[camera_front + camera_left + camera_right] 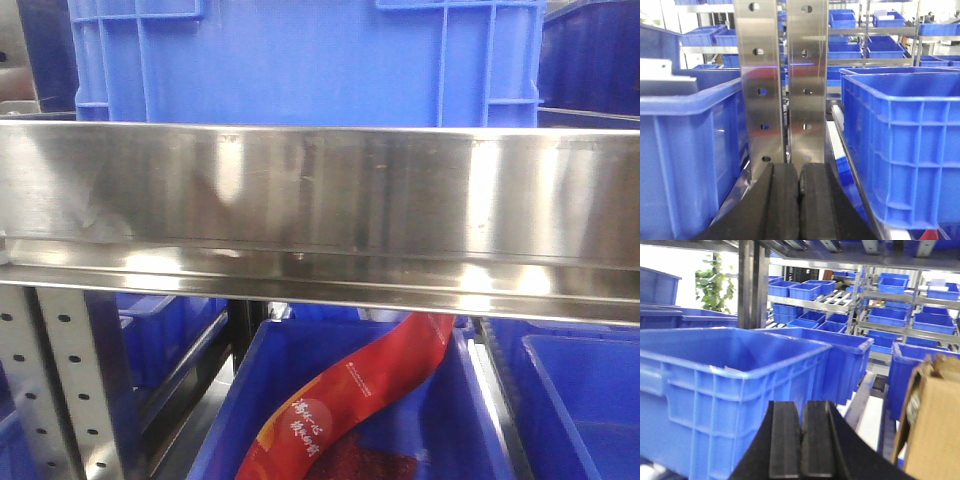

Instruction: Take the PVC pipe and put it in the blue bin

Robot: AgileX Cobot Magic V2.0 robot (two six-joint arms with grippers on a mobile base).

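Observation:
No PVC pipe shows in any view. My left gripper [799, 172] is shut and empty, its black pads pressed together in front of a steel rack upright [780, 80], between two blue bins [685, 150] [905, 145]. My right gripper [801, 412] is shut and empty, just in front of a large blue bin [725, 385] whose inside looks empty. In the front view a blue bin [300, 60] stands on the steel shelf [320, 200], and a lower blue bin [470, 410] holds a red packet [350, 400]. Neither gripper shows in the front view.
A cardboard box [932, 420] stands close at the right of my right gripper. A perforated steel post [65, 390] is at the lower left of the front view. Several more blue bins [810, 290] fill racks in the background. A potted plant [715, 282] stands far left.

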